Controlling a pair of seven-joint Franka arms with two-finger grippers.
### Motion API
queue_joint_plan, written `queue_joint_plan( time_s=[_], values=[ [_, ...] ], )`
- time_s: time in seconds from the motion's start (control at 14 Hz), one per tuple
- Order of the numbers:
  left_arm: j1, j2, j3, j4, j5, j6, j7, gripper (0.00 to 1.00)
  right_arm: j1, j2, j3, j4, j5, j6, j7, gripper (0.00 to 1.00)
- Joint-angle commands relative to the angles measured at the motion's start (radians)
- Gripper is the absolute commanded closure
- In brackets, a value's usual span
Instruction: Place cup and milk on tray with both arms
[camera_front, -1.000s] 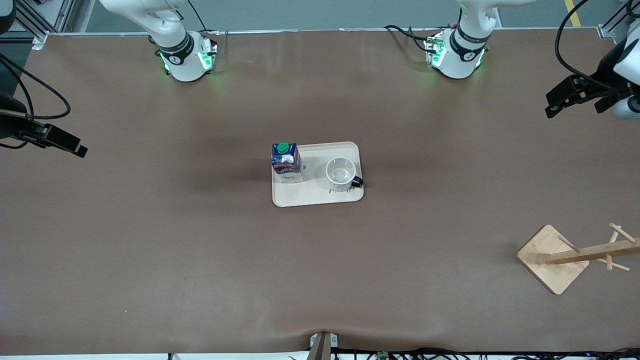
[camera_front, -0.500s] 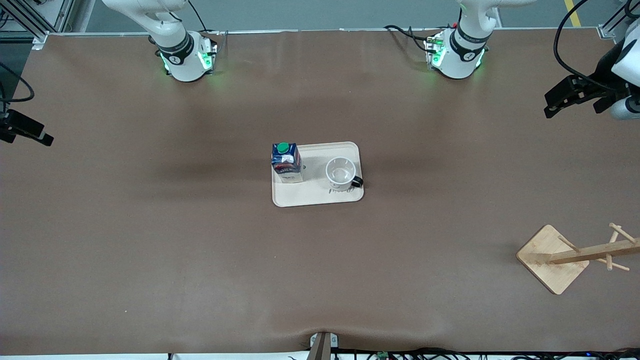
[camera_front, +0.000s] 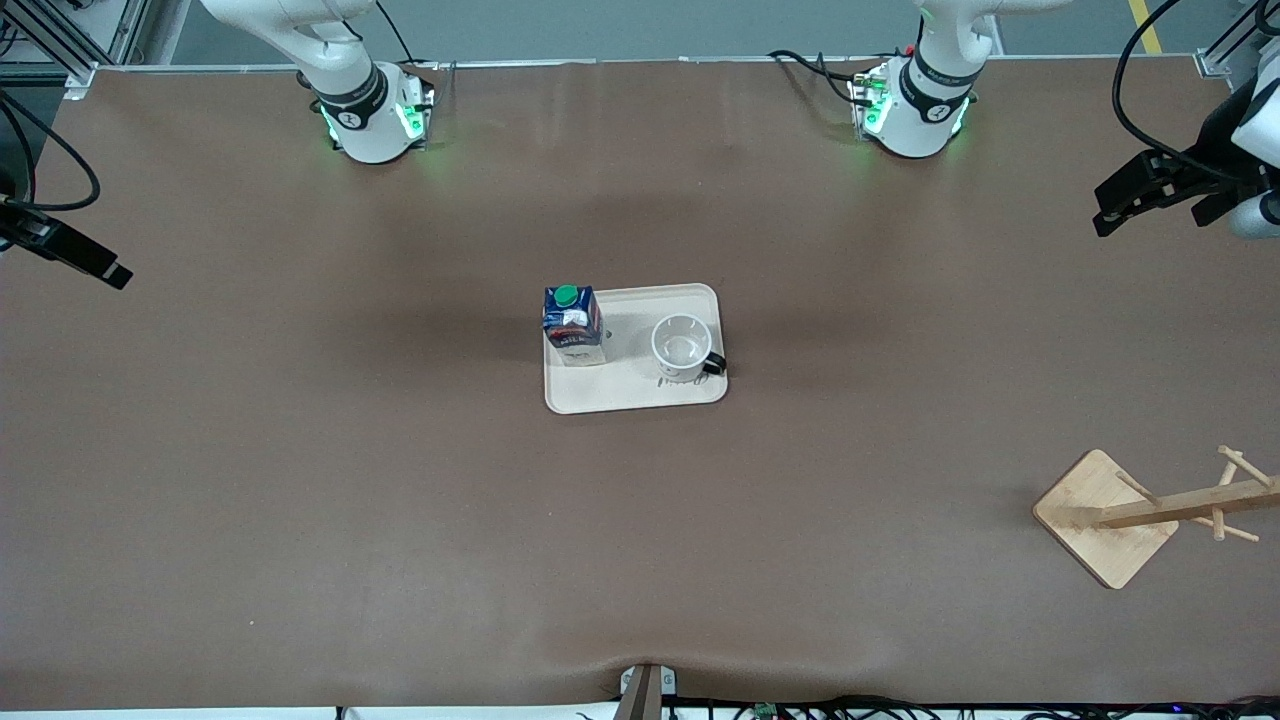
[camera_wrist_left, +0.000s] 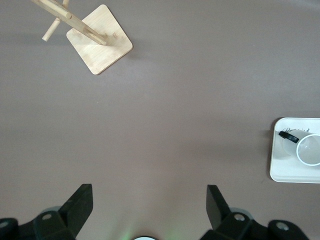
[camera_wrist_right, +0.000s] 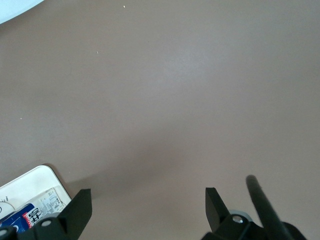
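Milk (camera_front: 572, 325) and cup (camera_front: 682, 348) are seen upright on the tray (camera_front: 640, 394), well apart from both grippers; the right gripper (camera_front: 100, 265) is drawn back over its table end since a second ago, fingers spread and empty; the left gripper (camera_front: 1125, 195) is barely shifted over its own end, likewise open and empty; placement is judged complete.

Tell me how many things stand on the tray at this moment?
2. The milk carton stands at the cream tray's end toward the right arm. The white mug stands at the end toward the left arm. They do not touch. Nothing appears hidden.
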Motion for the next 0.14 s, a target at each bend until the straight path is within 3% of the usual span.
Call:
queue_joint_plan(
  time_s=[0.0,0.07],
  values=[
    [0.005,-0.026,0.0,-0.014,0.005,0.004,0.01,0.0,-0.003,0.0,0.002,0.017,-0.028,-0.013,-0.026,0.0],
    [0.005,-0.026,0.0,-0.013,0.005,0.004,0.01,0.0,-0.006,0.001,0.002,0.018,-0.028,-0.01,-0.089,0.0]
  ],
)
